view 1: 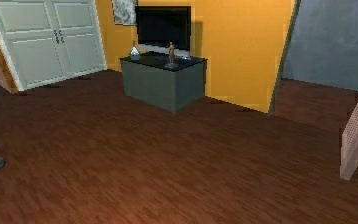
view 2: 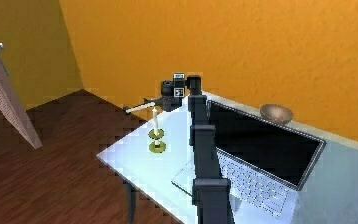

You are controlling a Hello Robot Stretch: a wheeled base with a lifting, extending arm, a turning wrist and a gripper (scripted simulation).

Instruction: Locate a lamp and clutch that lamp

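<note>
- Gripper (view 2: 165,98), in the arm side view, sits at the upper middle of the frame by the lamp's (view 2: 157,146) head. Whether it touches or holds anything cannot be told.
- In the same view the lamp stands upright on the white tabletop (view 2: 130,160), its brass base near the left edge. A sideways nudge could tip it off, or onto the laptop (view 2: 252,165).
- In the forward view a cabinet (view 1: 162,85) carrying a television (view 1: 164,27) stands at the upper middle. Turning the base now would likely sweep the arm through the lamp.
</note>
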